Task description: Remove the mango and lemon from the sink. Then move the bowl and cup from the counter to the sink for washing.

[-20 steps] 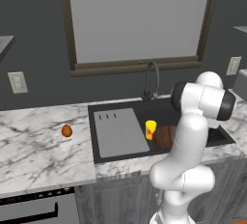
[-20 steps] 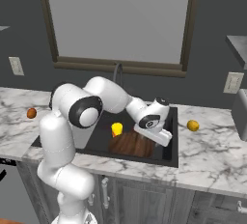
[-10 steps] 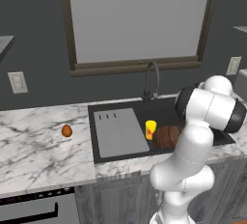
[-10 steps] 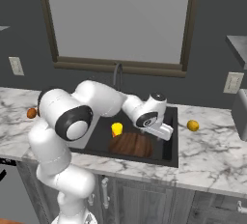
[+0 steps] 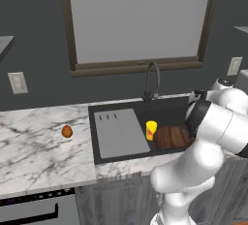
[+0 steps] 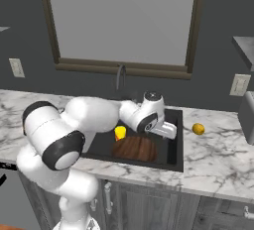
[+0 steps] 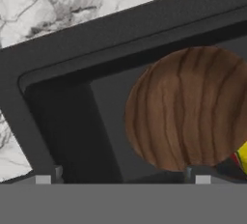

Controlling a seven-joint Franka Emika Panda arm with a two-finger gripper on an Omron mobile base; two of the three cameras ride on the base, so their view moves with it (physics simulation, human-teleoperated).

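The sink (image 5: 121, 136) is seen as a black rectangular basin recessed into the counter (image 5: 38, 151), a white marble worktop with grey veining. A grey ribbed drainboard panel (image 5: 120, 133) occupies the left part of the basin in the left base view, and a dark arched faucet (image 5: 151, 81) rises at the rear rim.

The bowl (image 6: 135, 148) is located inside the basin. It is wide, shallow and round, in dark reddish-brown wood; curved grain lines are visible across it in the hand view (image 7: 193, 107). The cup (image 5: 151, 130) is a small yellow tumbler with a red-orange mark on its side. It stands upright in the basin, just beside the bowl and between the bowl and the drainboard panel.

The mango (image 5: 67, 131) is a small egg-shaped fruit, orange-red to brownish. It rests on the counter to the left of the sink, well apart from it. The lemon (image 6: 198, 129) is small, roundish and plain yellow. It rests on the counter to the right of the sink, near the rim.

The gripper (image 6: 166, 131) is positioned above the right part of the basin, above and beside the bowl. Nothing is held between the fingers (image 7: 48, 178), which are set wide apart at the bottom of the hand view.
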